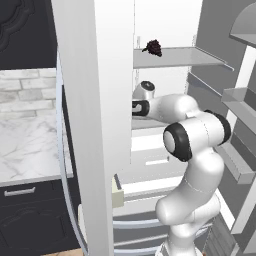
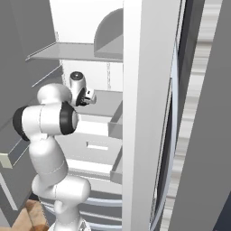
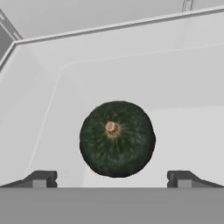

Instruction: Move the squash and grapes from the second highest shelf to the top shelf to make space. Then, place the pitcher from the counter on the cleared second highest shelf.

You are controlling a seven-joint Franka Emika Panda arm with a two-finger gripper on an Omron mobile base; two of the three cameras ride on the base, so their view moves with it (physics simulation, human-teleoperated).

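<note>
Squash: dark green, round, ribbed, tan stem stub facing the hand camera (image 3: 117,138); sits on the second highest shelf (image 3: 183,131), roughly mid-panel, clear of the walls
Gripper: (image 3: 112,177) poised over the squash with jaws spread wide, one tip each side of it, nothing pinched; the spread looks a little wider than the squash, which I judge is why the hand is lined up stem-on, so the tips can pass down its flanks
Arm: reaches in past the white fridge wall (image 1: 92,100), wrist inside the compartment just under the top shelf
Grapes: dark purple cluster (image 1: 153,47) already on the top shelf (image 1: 190,57), near its left rear, so half of the clearing looks done
Step in hand: likely the descent onto the squash, not yet touching
Edges: shelf side wall and back corner show pale around the squash, well apart from it; top shelf front edge lies just above the wrist, so a lift must come outward before rising
Open room: top shelf is bare to the right of the grapes, the natural spot for the squash
Surface: white marble slab (image 1: 30,145) off to the left; pitcher cannot be made out
</note>
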